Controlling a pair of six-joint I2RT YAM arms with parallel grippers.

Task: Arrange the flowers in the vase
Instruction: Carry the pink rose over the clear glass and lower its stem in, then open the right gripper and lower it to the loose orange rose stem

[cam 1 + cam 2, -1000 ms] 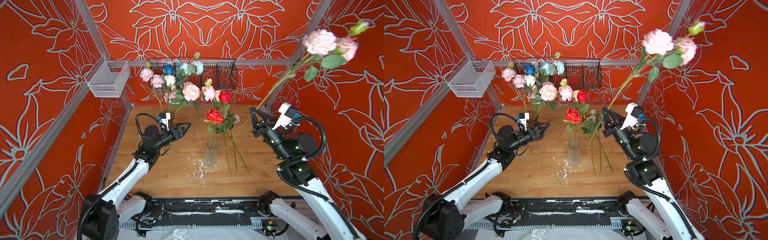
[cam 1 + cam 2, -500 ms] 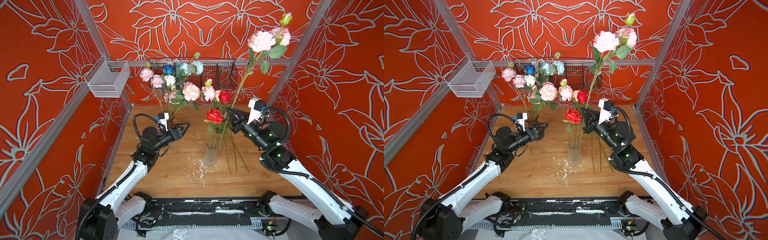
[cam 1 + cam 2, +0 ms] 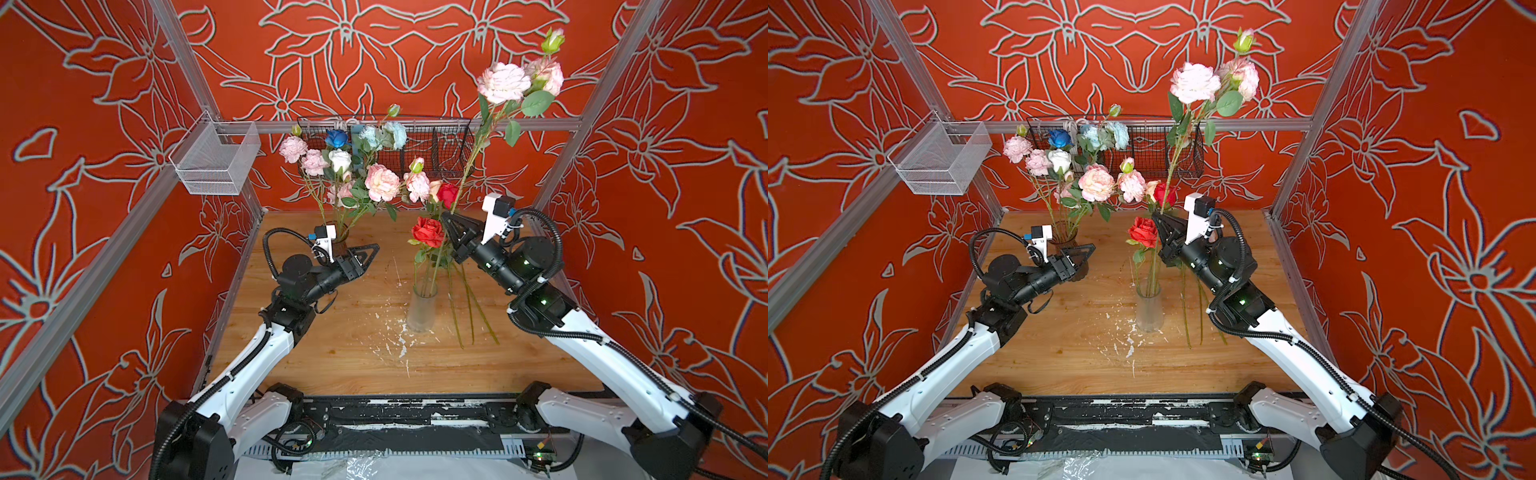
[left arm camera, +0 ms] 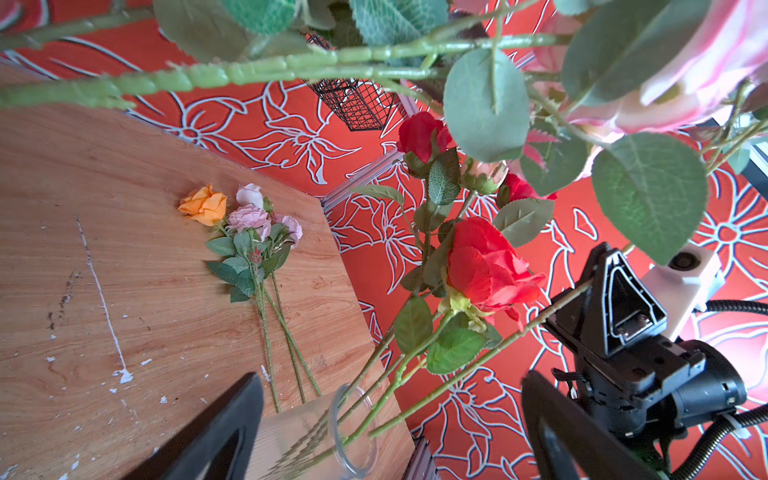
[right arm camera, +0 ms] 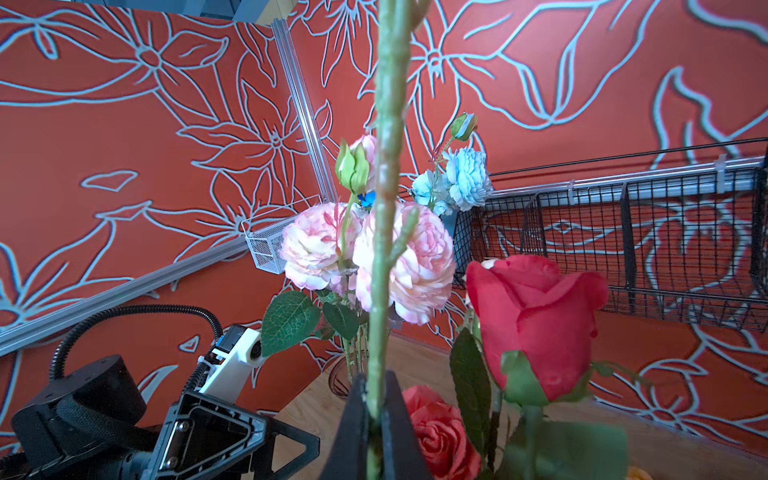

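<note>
Got the right hand point(image 3: 449, 218) clamped on a tall pink stem point(image 3: 473, 153), centre right of frame in both top views. Grips it low, blooms up at upper right against the back wall point(image 3: 415, 62), stem leaning a little right. Checks out in the right wrist view: fingers point(image 5: 353, 424) pinched tight on it. Runs down toward the mouth of the vase point(image 3: 422, 309); can't tell whether the lower end sits inside or just at the rim. Seeing the vase upright at table point(image 3: 353, 353) centre, already carrying red roses point(image 3: 428, 232). Got the left hand point(image 3: 370, 255) spread wide and empty, centre left, well apart from the vase, tips pointing right. Seeing a bunch point(image 3: 380, 183) of pink, white and blue flowers in a dark vase point(image 3: 1068, 239) at back left, just behind the left hand. Seeing loose flowers point(image 4: 249, 216), orange and pink, flat on the table just right of the vase in the top views.
</note>
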